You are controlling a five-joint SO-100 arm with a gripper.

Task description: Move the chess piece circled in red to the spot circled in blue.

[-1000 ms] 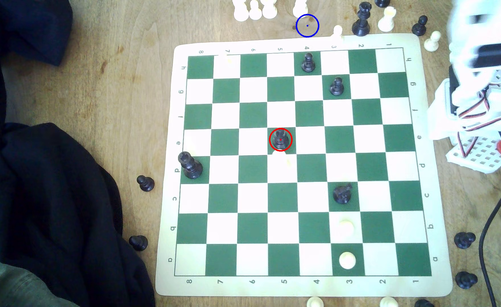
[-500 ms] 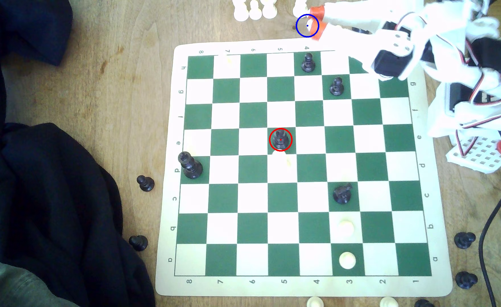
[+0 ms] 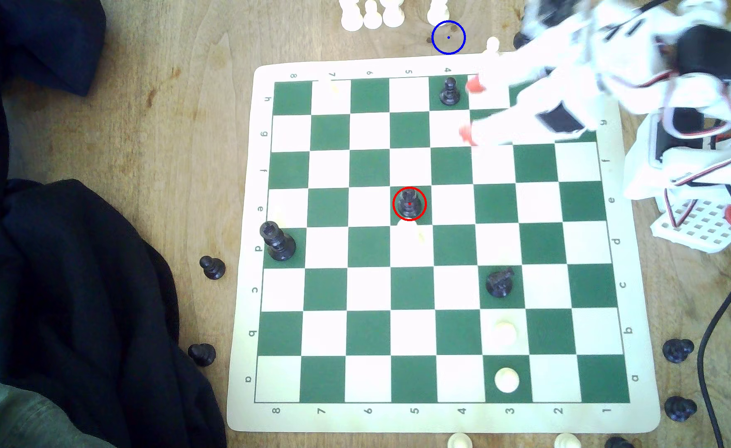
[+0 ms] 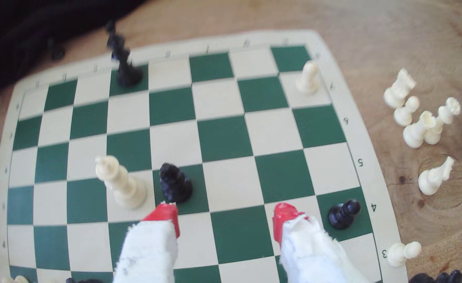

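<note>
The chess piece circled in red point(image 3: 409, 203) is a small black piece standing on a green square near the board's middle. In the wrist view this piece point(image 4: 175, 183) stands just beyond one red fingertip point(image 4: 167, 216), beside a tall white piece point(image 4: 119, 182). My gripper point(image 3: 470, 110) hovers open over the board's far rows, up and to the exterior view's right of the piece, with nothing between its fingers. In the wrist view the gripper point(image 4: 225, 217) shows its jaws spread wide. The spot circled in blue point(image 3: 448, 37) is bare wood just beyond the board's far edge.
A black pawn point(image 3: 449, 91) stands close to the upper red fingertip point(image 3: 476, 86). A black knight point(image 3: 500, 282) and a tall black piece point(image 3: 277, 241) are on the chess mat point(image 3: 243, 301). White pieces point(image 3: 372, 17) stand near the blue ring. Dark cloth point(image 3: 75, 280) lies at the exterior view's left.
The arm swung out from the exterior view's right edge to the blue ring, then came down over the board's far rows toward the circled piece. The jaws now stand wider apart.
</note>
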